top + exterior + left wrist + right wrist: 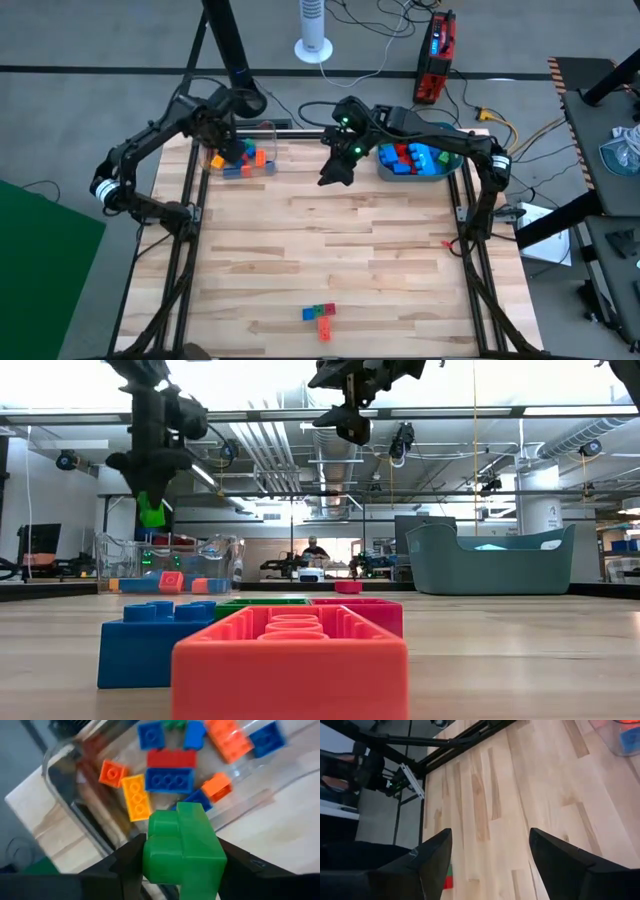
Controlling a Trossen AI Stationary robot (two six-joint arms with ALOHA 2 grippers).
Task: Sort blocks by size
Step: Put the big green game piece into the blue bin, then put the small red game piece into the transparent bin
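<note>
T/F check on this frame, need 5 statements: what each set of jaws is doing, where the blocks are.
1. The left gripper holds a green block above the clear box. True.
2. The right gripper is shut on a red block. False: its jaws are open and empty, above bare table.
3. The teal tub holds red and blue blocks. True.
4. No blocks remain on the table. False: a small cluster of blocks sits near the front edge.
5. The clear box is empty. False: it already holds blue, red, orange and yellow blocks.
</note>
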